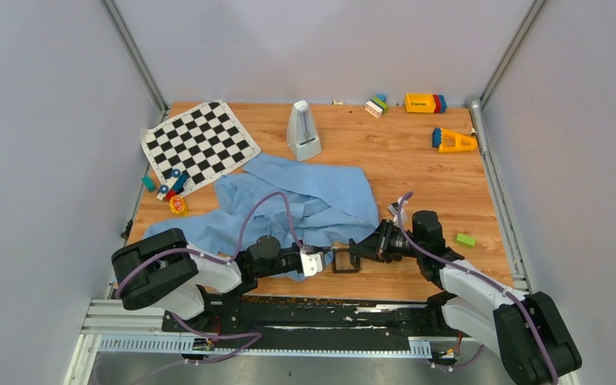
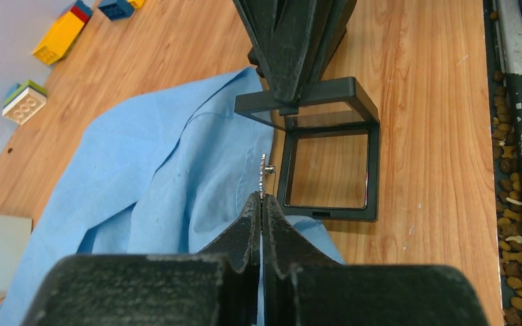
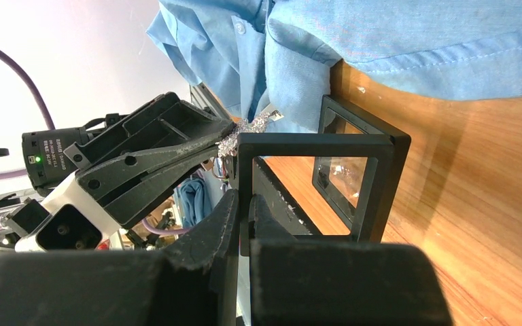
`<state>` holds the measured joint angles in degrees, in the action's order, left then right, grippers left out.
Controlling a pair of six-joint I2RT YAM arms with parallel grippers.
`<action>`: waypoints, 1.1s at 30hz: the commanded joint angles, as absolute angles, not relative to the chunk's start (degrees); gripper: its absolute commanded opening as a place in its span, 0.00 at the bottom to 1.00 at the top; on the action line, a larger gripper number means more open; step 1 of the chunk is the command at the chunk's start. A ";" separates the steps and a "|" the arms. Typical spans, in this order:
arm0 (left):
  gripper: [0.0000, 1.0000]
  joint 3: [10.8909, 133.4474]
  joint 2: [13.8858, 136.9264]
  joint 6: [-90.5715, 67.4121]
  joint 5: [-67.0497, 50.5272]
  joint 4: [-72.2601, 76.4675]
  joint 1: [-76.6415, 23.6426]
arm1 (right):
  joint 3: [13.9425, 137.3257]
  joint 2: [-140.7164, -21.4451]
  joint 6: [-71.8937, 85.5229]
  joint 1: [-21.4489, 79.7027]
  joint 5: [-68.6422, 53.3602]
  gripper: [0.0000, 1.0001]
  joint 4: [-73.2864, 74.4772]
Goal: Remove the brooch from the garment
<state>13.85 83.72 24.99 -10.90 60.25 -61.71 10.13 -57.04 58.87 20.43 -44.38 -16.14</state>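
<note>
Two arms meet low at the near edge of the tabletop [image 1: 417,168], about midway along it, with their tips almost touching. The left fingers [image 2: 248,224] are pressed fully together and pinch a small silvery brooch [image 2: 264,173], which stands on edge just past their tips. The brooch sits right at the near hem of the light blue shirt [image 1: 305,196]. The views do not settle whether it is still caught in the cloth.

The right fingers [image 3: 221,221] are closed on the raised lid of a black square display case [image 2: 374,170]. The case is held open above the bare wood just beside the shirt's hem, its clear-windowed base off the table and its lid tilted up. The brooch is poised at the case's left side, close to the base frame.

The shirt is spread in a crumpled heap over the left and middle of the tabletop, its buttoned front visible from the right wrist. A black-and-white checkered mat [image 1: 200,144] lies toward the far left corner, and a grey metronome [image 1: 303,131] stands just beyond the shirt's far edge. Yellow toy blocks [image 1: 423,103] sit near the far right corner, and a green block [image 1: 465,239] lies near the right edge.
</note>
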 commanded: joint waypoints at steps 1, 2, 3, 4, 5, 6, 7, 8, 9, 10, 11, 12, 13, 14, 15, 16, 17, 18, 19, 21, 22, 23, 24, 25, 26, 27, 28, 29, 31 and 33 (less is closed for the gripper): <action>0.00 16.79 84.67 27.97 -13.88 63.15 -62.26 | 10.02 -57.35 59.60 20.24 -46.35 0.00 -19.16; 0.00 17.05 85.28 28.39 -14.23 62.61 -62.54 | 10.01 -57.33 59.75 20.24 -46.52 0.00 -19.36; 0.00 17.45 85.66 28.70 -14.90 62.51 -62.83 | 10.02 -57.33 59.88 20.17 -46.68 0.00 -19.42; 0.00 17.60 86.43 29.39 -15.09 62.45 -62.97 | 10.02 -57.31 60.04 20.14 -46.87 0.00 -19.53; 0.00 17.94 86.81 29.59 -15.27 62.47 -63.25 | 10.00 -57.31 60.08 20.14 -46.99 0.00 -19.66; 0.00 18.11 87.49 29.85 -15.28 62.40 -63.40 | 10.02 -57.35 60.16 20.13 -47.14 0.00 -19.75; 0.00 18.50 88.16 29.94 -15.31 62.36 -63.57 | 9.94 -57.39 60.32 20.17 -47.31 0.00 -20.00; 0.00 18.70 88.47 30.00 -15.26 62.06 -63.60 | 9.79 -57.31 60.37 20.13 -47.48 0.00 -20.36; 0.00 19.13 88.98 29.71 -15.33 61.68 -63.71 | 9.56 -57.22 60.63 20.13 -47.63 0.00 -20.72; 0.00 19.32 89.23 29.49 -15.40 61.56 -63.72 | 9.31 -57.06 60.81 20.13 -47.71 0.00 -21.00; 0.00 19.71 89.63 28.97 -15.56 61.47 -63.79 | 8.96 -56.79 60.88 20.13 -47.68 0.00 -21.27; 0.00 19.87 89.86 28.81 -15.45 61.45 -63.80 | 8.74 -56.58 61.04 20.14 -47.58 0.00 -21.39; 0.00 20.06 90.14 28.76 -15.28 61.44 -63.92 | 8.59 -56.40 61.13 20.14 -47.57 0.00 -21.44; 0.00 20.14 90.25 28.75 -14.78 61.44 -63.95 | 8.47 -56.28 61.09 20.16 -47.55 0.00 -21.52; 0.00 20.22 90.28 28.68 -14.64 61.37 -63.98 | 8.38 -56.25 61.10 20.14 -47.62 0.00 -21.53; 0.00 20.22 90.27 28.66 -14.60 61.40 -64.02 | 8.31 -56.32 61.03 20.17 -47.75 0.00 -21.65; 0.00 20.33 90.35 28.70 -14.64 61.34 -64.08 | 8.27 -56.38 61.02 20.13 -47.87 0.00 -21.77; 0.00 20.53 90.44 28.72 -14.93 61.21 -64.07 | 8.26 -56.46 61.01 20.13 -47.96 0.00 -21.86; 0.00 20.72 90.73 28.84 -15.07 60.70 -64.12 | 8.26 -56.66 61.02 20.15 -48.03 0.00 -21.93; 0.00 21.38 91.38 29.02 -15.24 59.86 -64.39 | 8.26 -56.90 61.03 20.17 -48.18 0.00 -22.25; 0.00 21.76 91.61 29.19 -15.35 59.59 -64.63 | 8.26 -57.00 61.13 20.19 -48.24 0.00 -22.44; 0.00 21.91 92.05 29.58 -15.32 58.93 -64.79 | 8.18 -57.04 61.17 20.20 -48.23 0.00 -22.49; 0.00 22.31 92.26 29.77 -15.19 58.60 -65.22 | 8.18 -57.07 61.15 20.14 -48.13 0.00 -22.54; 0.00 22.49 92.63 30.19 -15.15 57.83 -65.44 | 8.11 -57.08 61.09 20.17 -48.08 0.00 -22.58; 0.00 22.94 92.76 30.68 -14.73 57.39 -65.75 | 8.01 -57.05 61.11 20.20 -47.96 0.00 -22.59; 0.00 23.16 93.04 30.94 -14.53 56.36 -65.92 | 7.92 -57.05 61.10 20.19 -47.85 0.00 -22.63; 0.00 23.50 93.24 31.38 -14.20 55.91 -66.27 | 7.83 -57.04 61.15 20.20 -47.80 0.00 -22.71; 0.00 23.70 93.34 31.60 -14.04 55.13 -66.45 | 7.78 -57.00 61.06 20.14 -47.69 0.00 -22.76; 0.00 24.07 93.75 32.15 -13.63 54.35 -66.92 | 7.73 -57.22 60.93 20.20 -47.55 0.00 -22.76; 0.00 24.41 94.04 32.65 -13.04 53.75 -67.30 | 7.82 -57.44 60.92 20.18 -47.57 0.00 -22.85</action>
